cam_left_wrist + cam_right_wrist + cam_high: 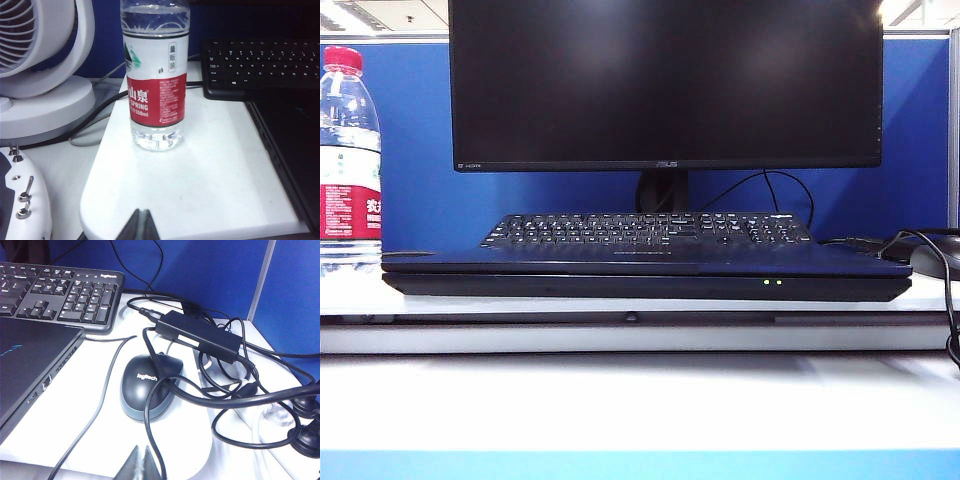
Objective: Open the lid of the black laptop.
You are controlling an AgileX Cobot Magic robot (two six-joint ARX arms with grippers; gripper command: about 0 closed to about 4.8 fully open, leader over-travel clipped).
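Blue partition behind a white bench [640, 400].

Far left: water bottle [348, 160] upright just beside the black laptop [645, 272]; a wide sweep by the left arm could topple it. Left tool [140, 226] low at the bench edge, tips pressed together.

Centre: lid [620, 262] flat shut; keyboard [648, 231] and ASUS monitor [665, 85] close behind, so a full swing may strike them.

Right: mouse [150, 385], power brick [202, 334], tangled cables could snag. Right tool [140, 465] closed, empty.
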